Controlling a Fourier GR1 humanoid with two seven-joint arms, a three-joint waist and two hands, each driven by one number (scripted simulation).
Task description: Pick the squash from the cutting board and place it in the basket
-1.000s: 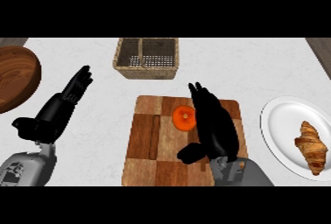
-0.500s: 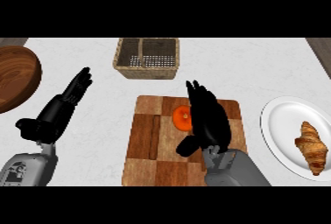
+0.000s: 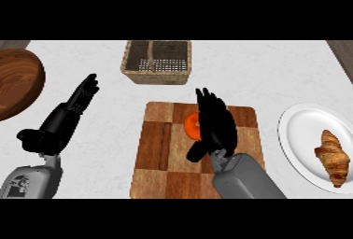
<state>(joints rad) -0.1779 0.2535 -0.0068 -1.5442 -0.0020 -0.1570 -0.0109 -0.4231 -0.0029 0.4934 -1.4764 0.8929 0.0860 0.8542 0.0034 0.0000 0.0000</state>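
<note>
Orange squash (image 3: 192,126) on cutting board (image 3: 165,154), frame centre, half hidden under right hand (image 3: 215,125). Step: reaching to grasp, apparently. Right hand's fingers straight, not yet curled round squash, which shows at hand's left edge. Next: curl fingers, lift, carry up-frame to basket (image 3: 157,62). Left hand (image 3: 66,119) rests spread, frame left.

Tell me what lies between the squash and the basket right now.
In the head view, only the cutting board's far edge and bare white counter separate squash from basket; nothing blocks it.
</note>
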